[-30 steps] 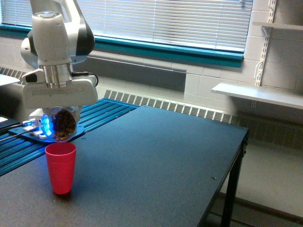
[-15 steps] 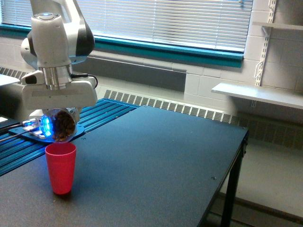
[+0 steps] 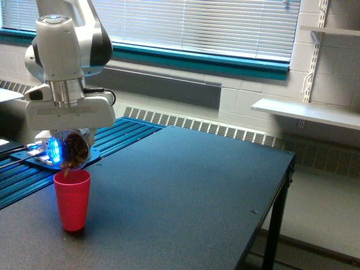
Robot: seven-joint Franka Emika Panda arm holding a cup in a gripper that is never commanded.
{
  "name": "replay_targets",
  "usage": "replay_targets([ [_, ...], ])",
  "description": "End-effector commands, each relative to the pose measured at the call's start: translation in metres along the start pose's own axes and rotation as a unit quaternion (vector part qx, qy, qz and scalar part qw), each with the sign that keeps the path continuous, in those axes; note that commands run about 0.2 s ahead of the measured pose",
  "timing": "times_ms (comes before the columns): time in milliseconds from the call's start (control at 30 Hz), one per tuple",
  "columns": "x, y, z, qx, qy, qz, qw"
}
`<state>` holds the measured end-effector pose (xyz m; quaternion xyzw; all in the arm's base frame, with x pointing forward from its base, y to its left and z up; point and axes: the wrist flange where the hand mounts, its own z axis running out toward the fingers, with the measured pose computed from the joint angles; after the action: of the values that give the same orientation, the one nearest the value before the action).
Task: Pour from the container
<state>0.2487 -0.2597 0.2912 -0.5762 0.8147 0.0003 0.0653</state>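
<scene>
My gripper (image 3: 70, 147) is shut on a small clear plastic cup (image 3: 72, 149), tipped on its side with its round rim facing the camera. Brown pieces fill the clear cup, and a few fall from its lower rim. Right below it stands an opaque red plastic cup (image 3: 72, 199), upright on the dark table (image 3: 185, 191) near the exterior view's left. The fingers are mostly hidden behind the white gripper body and the clear cup.
A blue ribbed surface (image 3: 121, 134) lies behind the table at the exterior view's left, carrying the arm's base with a blue light (image 3: 54, 147). The table's edge (image 3: 270, 214) drops off at the right. White shelves (image 3: 304, 112) hang on the far wall.
The clear cup has tipped a little further and shifted slightly left. Brown pieces now spill from its rim toward the red cup.
</scene>
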Motion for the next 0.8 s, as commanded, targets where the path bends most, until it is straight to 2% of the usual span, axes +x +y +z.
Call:
replay_targets([
  [33,0.0002,-0.0050,-0.0006,0.001,-0.004,0.003,1.0000],
  [800,0.0009,-0.0097,0.0017,-0.009,-0.005,0.008,0.9999],
])
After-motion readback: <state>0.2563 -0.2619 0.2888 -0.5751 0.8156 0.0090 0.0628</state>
